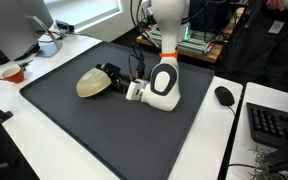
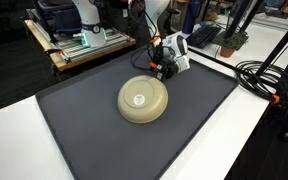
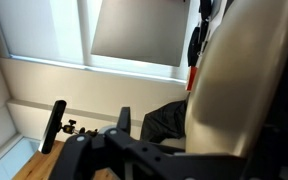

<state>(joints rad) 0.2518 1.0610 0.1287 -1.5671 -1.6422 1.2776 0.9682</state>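
A cream bowl (image 1: 91, 84) (image 2: 143, 99) lies upside down on the black mat (image 1: 94, 125) (image 2: 104, 145). My gripper (image 1: 111, 77) (image 2: 161, 68) lies low and level at the bowl's rim, on the side toward the arm's base. In the wrist view the bowl's pale wall (image 3: 239, 95) fills the right half, very close to the camera. One black finger (image 3: 55, 124) stands well out to the left of it. The jaws look spread wide and open, touching or nearly touching the bowl without clamping it. The other fingertip is hidden by the bowl.
A monitor (image 1: 19, 25) and a red cup (image 1: 12, 72) stand beyond one mat edge. A mouse (image 1: 224, 96) and keyboard (image 1: 276, 125) lie at the opposite side. Cables (image 2: 266, 78) and a wooden cart (image 2: 79, 48) border the mat.
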